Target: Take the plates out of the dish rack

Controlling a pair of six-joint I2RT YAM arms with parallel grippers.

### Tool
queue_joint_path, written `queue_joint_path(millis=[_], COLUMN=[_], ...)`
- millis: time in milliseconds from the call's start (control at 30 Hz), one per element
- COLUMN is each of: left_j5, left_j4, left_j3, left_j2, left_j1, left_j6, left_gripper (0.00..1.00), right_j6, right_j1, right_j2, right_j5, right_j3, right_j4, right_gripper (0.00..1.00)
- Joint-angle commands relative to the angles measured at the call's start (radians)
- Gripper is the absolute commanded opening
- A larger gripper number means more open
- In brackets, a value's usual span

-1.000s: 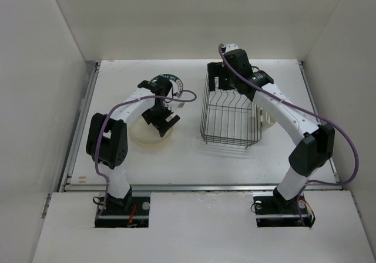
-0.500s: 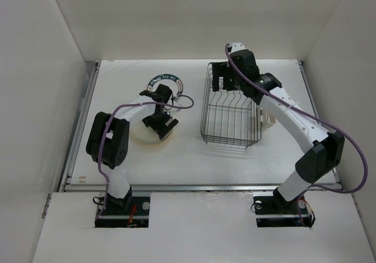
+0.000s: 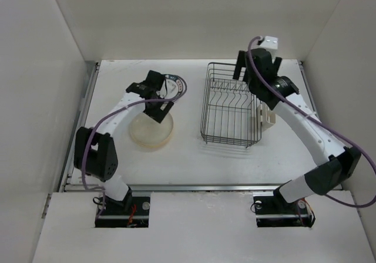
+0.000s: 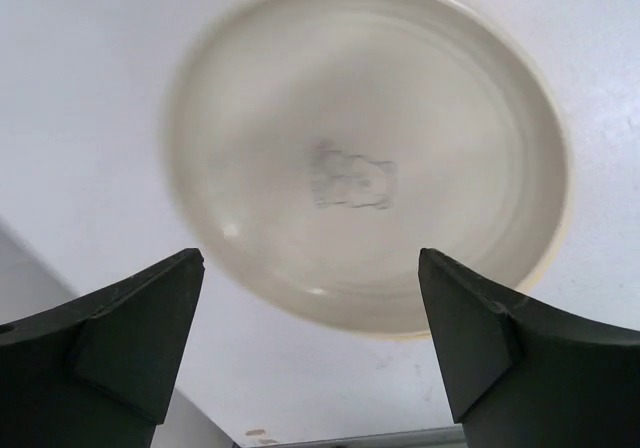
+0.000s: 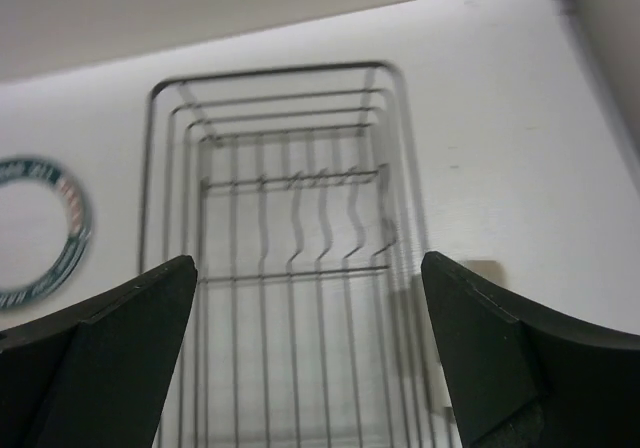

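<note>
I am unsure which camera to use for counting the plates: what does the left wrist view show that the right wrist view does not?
Only the left wrist view: a cream plate lying flat on the table, a faint mark at its centre, seen between the open left fingers. Only the right wrist view: the dish rack with no plate in it, a ringed plate to its left, cut off by the picture edge, and the open right fingers. Both: the white table, and fingers that hold nothing.
</note>
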Motion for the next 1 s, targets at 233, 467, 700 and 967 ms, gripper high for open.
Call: queue_joint_path(millis=[233, 467, 700, 967], left_j5=[-0.572, -0.537, -0.495, -0.495], left_j4=[0.152, 0.229, 0.172, 0.163], left_j3=[0.088, -0.112, -0.133, -0.155], left_j2=[-0.331, -0.479, -0.577, -0.632], left_j1=[0.178, 0.557, 0.583, 0.594], left_j6=[-0.101, -0.111, -0.174, -0.219], left_gripper=[1.0, 1.0, 1.0, 1.0], right_j6=[0.173, -0.094, -0.135, -0.048], right_j1=[-0.178, -0.192, -0.192, -0.192], right_j2=[-0.348, -0.734, -0.83, -0.871], right_j5=[0.748, 0.5, 0.19, 0.194], right_j3=[-0.16, -0.445, -0.47, -0.501], right_j4=[0.002, 0.378, 0.318, 0.257], right_gripper=[1.0, 1.0, 1.0, 1.0])
